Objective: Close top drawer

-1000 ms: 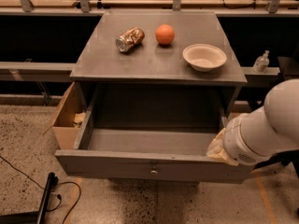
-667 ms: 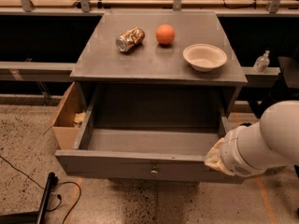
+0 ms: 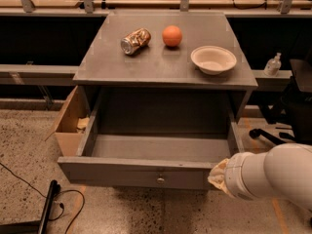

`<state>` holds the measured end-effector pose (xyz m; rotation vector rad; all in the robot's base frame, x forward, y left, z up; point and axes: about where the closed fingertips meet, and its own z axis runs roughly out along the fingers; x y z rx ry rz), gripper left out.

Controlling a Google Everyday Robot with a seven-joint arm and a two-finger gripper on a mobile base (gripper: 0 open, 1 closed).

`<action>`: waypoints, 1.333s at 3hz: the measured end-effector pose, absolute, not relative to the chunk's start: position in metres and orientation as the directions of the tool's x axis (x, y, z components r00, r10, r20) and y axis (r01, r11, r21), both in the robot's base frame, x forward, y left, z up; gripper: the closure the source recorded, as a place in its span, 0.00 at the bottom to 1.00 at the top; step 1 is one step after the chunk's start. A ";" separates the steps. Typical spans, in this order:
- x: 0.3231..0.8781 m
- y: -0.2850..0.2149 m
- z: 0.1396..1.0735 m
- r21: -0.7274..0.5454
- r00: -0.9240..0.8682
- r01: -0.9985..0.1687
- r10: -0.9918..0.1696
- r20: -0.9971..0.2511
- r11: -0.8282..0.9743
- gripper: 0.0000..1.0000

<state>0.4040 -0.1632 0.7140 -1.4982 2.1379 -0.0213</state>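
Top drawer [image 3: 126, 172]: standing fully open under the desk [image 3: 161, 69]. Gripper [image 3: 218, 176]: I am bringing it lower, round the drawer's front right corner; open or closed, I cannot tell. Push likely beginning soon.

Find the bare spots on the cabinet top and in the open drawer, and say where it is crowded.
The cabinet top is bare along its front edge, before the can, orange and bowl, which crowd its middle. The top drawer shows a wholly bare floor. The gripper sits at the drawer's front right corner, narrowing passage there.
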 end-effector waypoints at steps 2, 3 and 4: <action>0.412 -0.159 0.695 -0.320 -0.249 -0.861 -0.877 -0.411 0.394 1.00; 0.421 -0.154 0.679 -0.333 -0.231 -0.860 -0.876 -0.423 0.387 1.00; 0.431 -0.149 0.670 -0.382 -0.195 -0.844 -0.879 -0.435 0.376 1.00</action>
